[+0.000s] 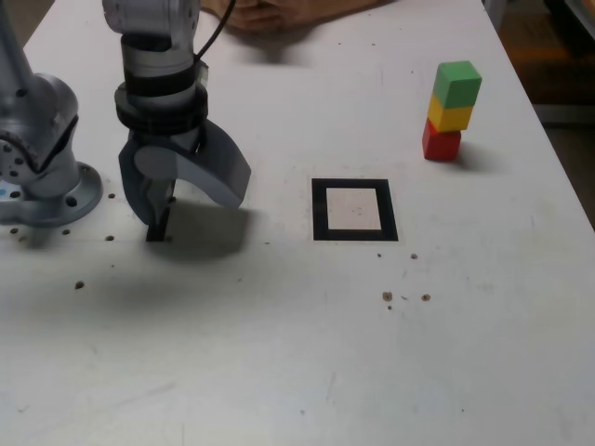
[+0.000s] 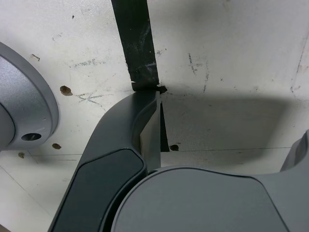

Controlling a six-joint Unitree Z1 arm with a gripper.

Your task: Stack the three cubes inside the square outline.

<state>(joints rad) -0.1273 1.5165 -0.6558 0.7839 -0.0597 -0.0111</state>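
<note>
The three cubes stand as one tower at the far right in the exterior view: green cube on top, yellow cube in the middle, red cube at the bottom. The tower is outside the square outline, a black tape frame with a pale centre, which has nothing in it. My gripper is far to the exterior view's left of both, pointing down with its jaws spread wide and nothing between them. One fingertip touches the table at the end of a short black tape strip. No cubes show in the wrist view.
The arm's grey base is bolted to the white table at the exterior view's left. A person's hands rest at the far edge. Small dark specks lie in front of the outline. The table's right edge runs to the right of the tower.
</note>
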